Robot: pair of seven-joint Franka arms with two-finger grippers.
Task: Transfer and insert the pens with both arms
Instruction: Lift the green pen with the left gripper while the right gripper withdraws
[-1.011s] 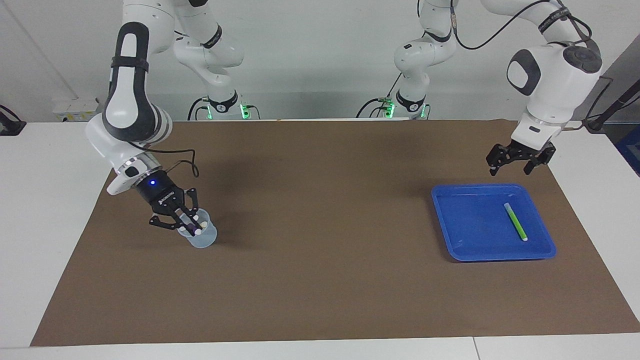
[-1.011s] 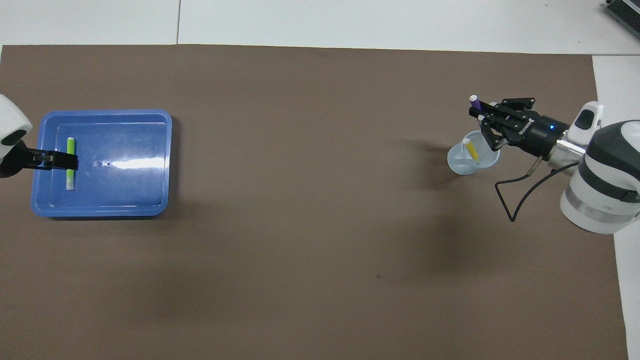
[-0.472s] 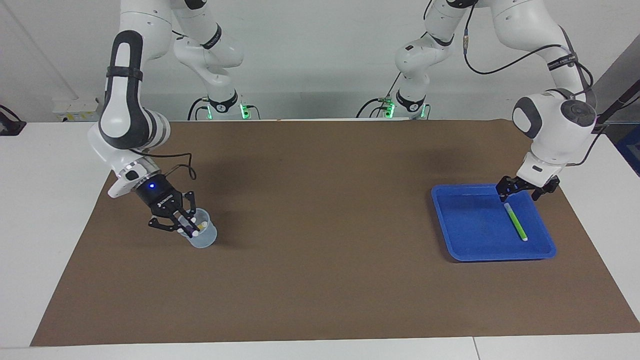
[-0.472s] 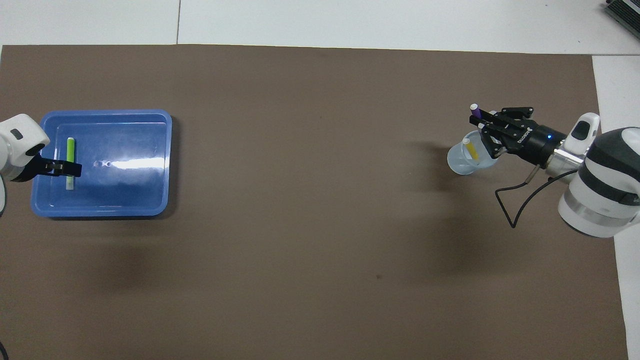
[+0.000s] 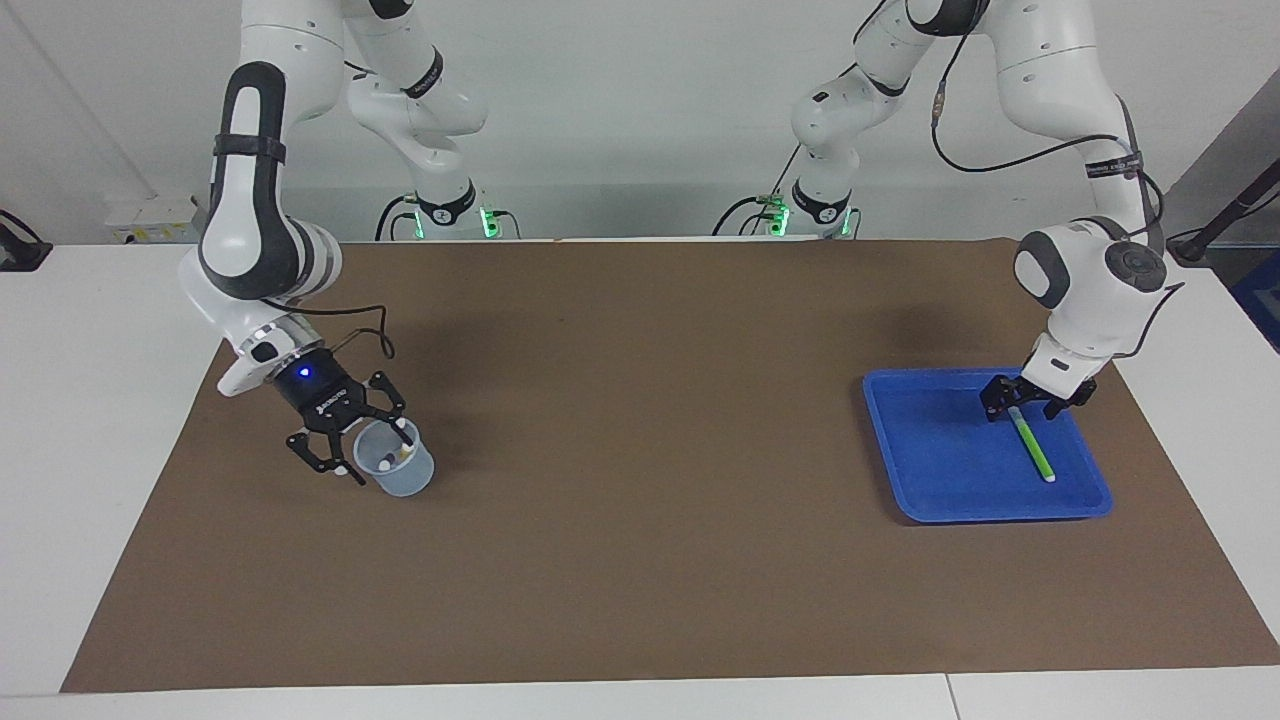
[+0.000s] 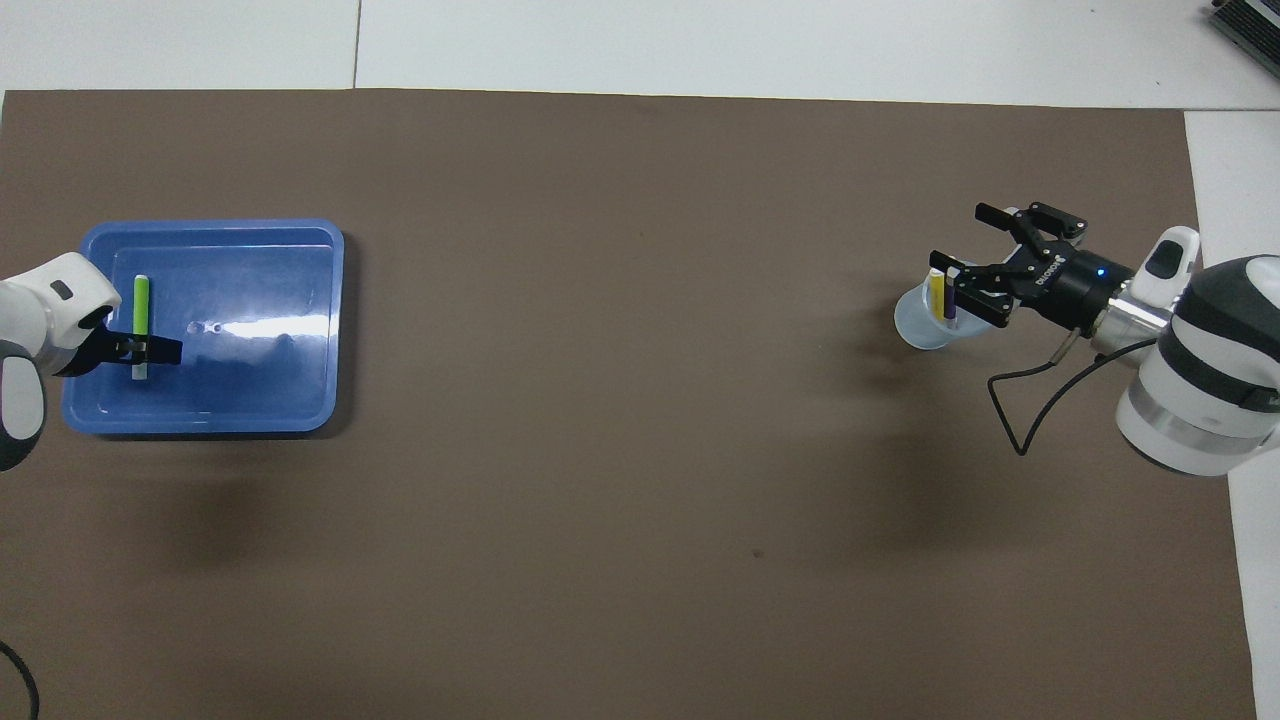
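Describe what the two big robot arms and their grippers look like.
Both arms are glossy white with dark grey joint covers. The right arm has a silver ribbed wrist, a blue light, white lettering on its black body and a loose black cable. The right gripper and left gripper are black, two-fingered linkages. A black cable runs along the left arm.

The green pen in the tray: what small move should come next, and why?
Probably close the left end effector on the green pen. It is open and low over the pen's end in the blue tray, and the pen lies free.
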